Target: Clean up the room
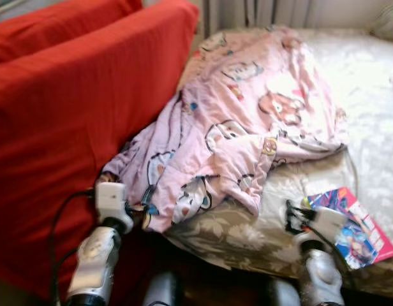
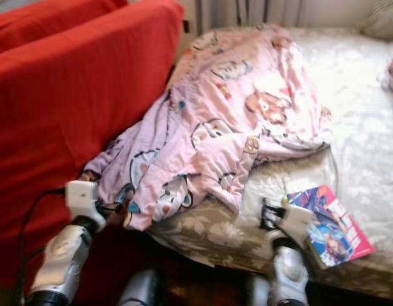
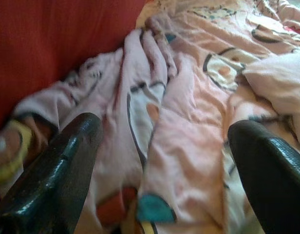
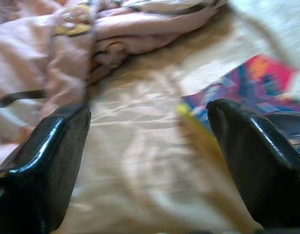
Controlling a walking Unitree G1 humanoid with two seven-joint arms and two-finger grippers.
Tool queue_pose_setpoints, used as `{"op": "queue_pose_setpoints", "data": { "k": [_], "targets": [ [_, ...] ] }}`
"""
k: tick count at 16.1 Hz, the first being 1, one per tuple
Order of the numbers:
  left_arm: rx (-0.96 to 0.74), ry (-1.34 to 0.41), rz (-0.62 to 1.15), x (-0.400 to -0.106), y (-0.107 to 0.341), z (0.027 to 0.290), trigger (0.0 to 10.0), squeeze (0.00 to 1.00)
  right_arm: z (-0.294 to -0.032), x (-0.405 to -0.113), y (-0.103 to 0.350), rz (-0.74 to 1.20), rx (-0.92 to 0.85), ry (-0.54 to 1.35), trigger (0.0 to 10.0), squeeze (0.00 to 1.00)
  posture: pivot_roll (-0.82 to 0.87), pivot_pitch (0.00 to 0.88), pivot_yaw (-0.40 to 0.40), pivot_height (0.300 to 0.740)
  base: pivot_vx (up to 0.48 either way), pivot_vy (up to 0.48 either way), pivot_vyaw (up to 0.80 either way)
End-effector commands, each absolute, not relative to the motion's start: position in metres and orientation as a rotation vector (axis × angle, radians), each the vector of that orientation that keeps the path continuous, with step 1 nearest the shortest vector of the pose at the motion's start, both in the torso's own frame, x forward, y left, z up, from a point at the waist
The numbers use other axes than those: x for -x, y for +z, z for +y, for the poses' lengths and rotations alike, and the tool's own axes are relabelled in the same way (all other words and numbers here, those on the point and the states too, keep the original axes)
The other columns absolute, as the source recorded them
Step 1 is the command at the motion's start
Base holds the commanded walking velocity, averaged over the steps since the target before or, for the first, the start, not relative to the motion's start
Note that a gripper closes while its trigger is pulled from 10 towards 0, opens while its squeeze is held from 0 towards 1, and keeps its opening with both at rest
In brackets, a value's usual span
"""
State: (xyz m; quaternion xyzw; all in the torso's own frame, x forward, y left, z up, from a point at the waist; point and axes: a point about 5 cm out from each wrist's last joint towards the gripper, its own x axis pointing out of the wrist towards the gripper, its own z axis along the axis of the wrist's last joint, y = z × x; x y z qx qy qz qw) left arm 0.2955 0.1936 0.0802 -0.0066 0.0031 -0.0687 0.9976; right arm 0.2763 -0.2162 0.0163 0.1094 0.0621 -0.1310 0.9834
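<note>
A crumpled pink blanket [image 1: 247, 121] with cartoon prints lies across the bed [image 1: 369, 95], its lower corner hanging off by the red sofa. My left gripper [image 1: 140, 207] is at that hanging corner, open, with pink folds [image 3: 179, 122] between its fingers [image 3: 57, 165]. A colourful picture book [image 1: 356, 223] lies flat near the bed's front edge. My right gripper [image 1: 292, 215] hovers open just left of the book. In the right wrist view the book [image 4: 267, 83] lies beside one finger [image 4: 257, 156], with bare sheet between the two fingers.
A red sofa [image 1: 69, 115] stands tight against the bed's left side. A pillow [image 1: 388, 22] lies at the far right corner, and curtains [image 1: 266, 11] hang behind the bed. The floral bedspread edge [image 1: 228, 236] drops to a dark floor.
</note>
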Motion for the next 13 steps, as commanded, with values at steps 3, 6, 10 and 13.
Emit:
{"op": "queue_pose_setpoints", "data": {
  "k": [3, 6, 10, 13],
  "targets": [
    [-0.001, -0.112, 0.017, -0.294, 0.079, 0.204, 10.0, 0.0, -0.217, -0.271, 0.012, 0.138, -0.24, -0.286, 10.0, 0.0, 0.12, 0.067, 0.06, 0.586, 0.0, 0.0, 0.0],
    [-0.003, -0.107, 0.017, -0.293, 0.078, 0.204, 10.0, 0.0, -0.22, -0.269, 0.011, 0.141, -0.258, -0.313, 10.0, 0.0, 0.12, 0.077, 0.06, 0.586, 0.0, 0.0, 0.0],
    [-0.004, -0.105, 0.02, -0.292, 0.078, 0.204, 10.0, 0.0, -0.224, -0.261, 0.0, 0.17, -0.4, -0.374, 10.0, 0.0, 0.13, 0.085, 0.059, 0.586, 0.0, 0.0, 0.0],
    [-0.011, -0.099, 0.026, -0.29, 0.077, 0.208, 10.0, 0.0, -0.234, -0.243, -0.013, 0.168, -0.558, -0.509, 10.0, 0.14, 0.13, 0.096, 0.062, 0.586, 0.0, 0.0, 0.0]
  ]
}}
